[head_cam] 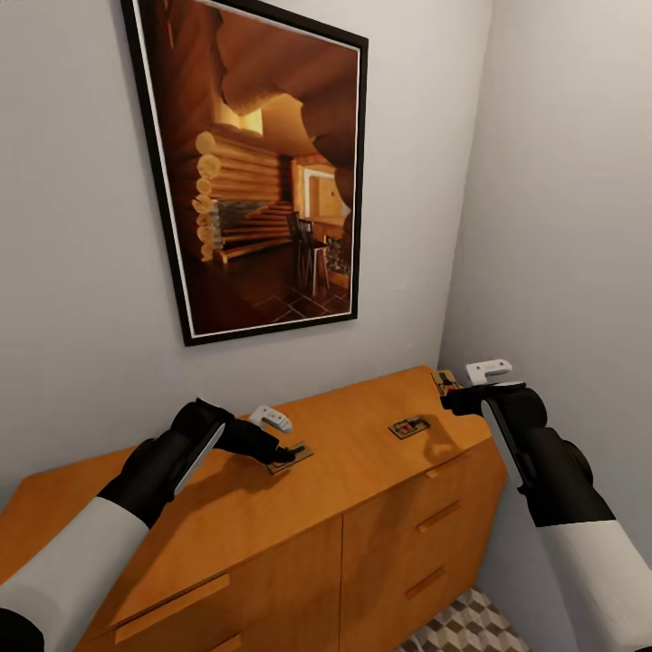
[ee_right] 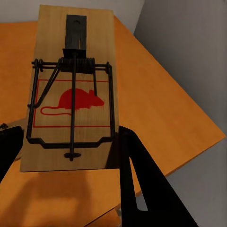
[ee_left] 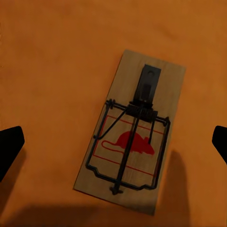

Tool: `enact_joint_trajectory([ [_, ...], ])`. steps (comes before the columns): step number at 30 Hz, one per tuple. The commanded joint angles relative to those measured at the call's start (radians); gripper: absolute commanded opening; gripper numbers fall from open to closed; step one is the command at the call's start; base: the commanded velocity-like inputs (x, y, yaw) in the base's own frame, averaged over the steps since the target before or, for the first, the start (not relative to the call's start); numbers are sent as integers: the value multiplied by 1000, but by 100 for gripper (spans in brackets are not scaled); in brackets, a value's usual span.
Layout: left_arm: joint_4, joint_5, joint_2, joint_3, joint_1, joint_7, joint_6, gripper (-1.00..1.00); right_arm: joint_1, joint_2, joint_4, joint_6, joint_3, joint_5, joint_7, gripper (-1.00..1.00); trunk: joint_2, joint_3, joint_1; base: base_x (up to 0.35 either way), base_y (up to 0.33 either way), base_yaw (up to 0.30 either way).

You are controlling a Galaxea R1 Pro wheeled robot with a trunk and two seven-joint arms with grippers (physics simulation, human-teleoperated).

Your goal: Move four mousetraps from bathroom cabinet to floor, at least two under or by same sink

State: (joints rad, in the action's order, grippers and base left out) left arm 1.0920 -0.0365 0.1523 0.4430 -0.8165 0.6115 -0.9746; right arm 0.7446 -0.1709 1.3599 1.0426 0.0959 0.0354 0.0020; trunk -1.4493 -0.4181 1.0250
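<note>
head view: an orange wooden dresser (head_cam: 272, 516) is filling the lower half of the frame, standing against a grey wall under a framed cabin picture (head_cam: 258, 163).
left gripper (head_cam: 288, 453): reaching in from the lower left, its tips hanging at a mousetrap (head_cam: 292, 457) lying flat on the dresser top, centre of frame.
middle mousetrap (head_cam: 409, 426): lying flat on the dresser top, right of centre, apart from both grippers.
right gripper (head_cam: 450, 398): coming in from the lower right, its tips sitting at a third mousetrap (head_cam: 444, 379) near the dresser's far right corner.
floor (head_cam: 471, 629): cube-patterned tiles are showing at the bottom right.
left wrist view: the mousetrap (ee_left: 132, 142), a wooden slab with a red mouse print and dark wire, is lying flat on the orange top; the two dark fingertips (ee_left: 9, 146) are standing wide apart at the frame's side edges, clear of the trap, so the gripper is spread and holding nothing.
right wrist view: the mousetrap (ee_right: 71, 90) is filling the upper left, one dark finger (ee_right: 146, 189) rising beside its edge at lower centre, the other at the lower left edge; whether they are pinching the slab, i cannot tell.
</note>
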Motion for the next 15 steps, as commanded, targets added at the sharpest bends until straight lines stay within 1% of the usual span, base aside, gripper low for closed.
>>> enact_joint_trajectory([
  [1, 0, -3, 1, 2, -1, -1, -5, 100, 1, -1, 1, 5, 2, 3, 0, -100, -1, -1, 0, 0, 0, 0],
  [15, -7, 0, 1, 5, -1, 2, -5, 100, 1, -1, -1, 5, 2, 3, 0, -100, -1, -1, 0, 0, 0, 0],
])
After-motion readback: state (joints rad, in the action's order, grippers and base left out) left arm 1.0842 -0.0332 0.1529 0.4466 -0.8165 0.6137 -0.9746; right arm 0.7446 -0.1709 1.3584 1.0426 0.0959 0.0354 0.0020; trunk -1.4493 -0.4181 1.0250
